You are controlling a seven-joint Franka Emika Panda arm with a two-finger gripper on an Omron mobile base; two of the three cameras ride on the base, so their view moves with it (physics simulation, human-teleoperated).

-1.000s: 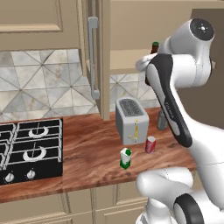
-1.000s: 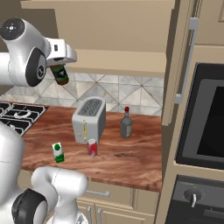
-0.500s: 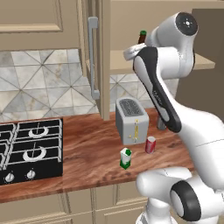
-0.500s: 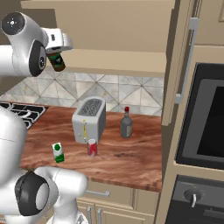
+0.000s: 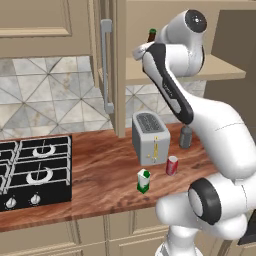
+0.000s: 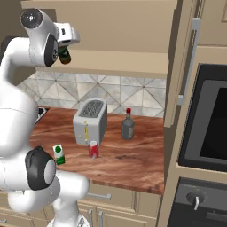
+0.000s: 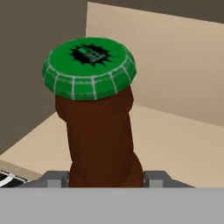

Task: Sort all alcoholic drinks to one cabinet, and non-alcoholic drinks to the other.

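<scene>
Fingers (image 7: 105, 178) clenched on the beer bottle (image 7: 99, 131), held up at the cabinet shelf (image 7: 183, 148). Base clearance above shelf unclear, probably just above. Keep it upright, lower gently, then release.

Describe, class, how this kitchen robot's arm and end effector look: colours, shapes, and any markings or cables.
The arm is built of smooth, glossy white rounded shells, with dark grey to black discs and bands at the joints; one link carries a long dark strip. It rises from a bulbous white base. The end effector is a small white block with two short dark grey fingers. No cables are visible, but there is small lettering on the dark strip.
</scene>
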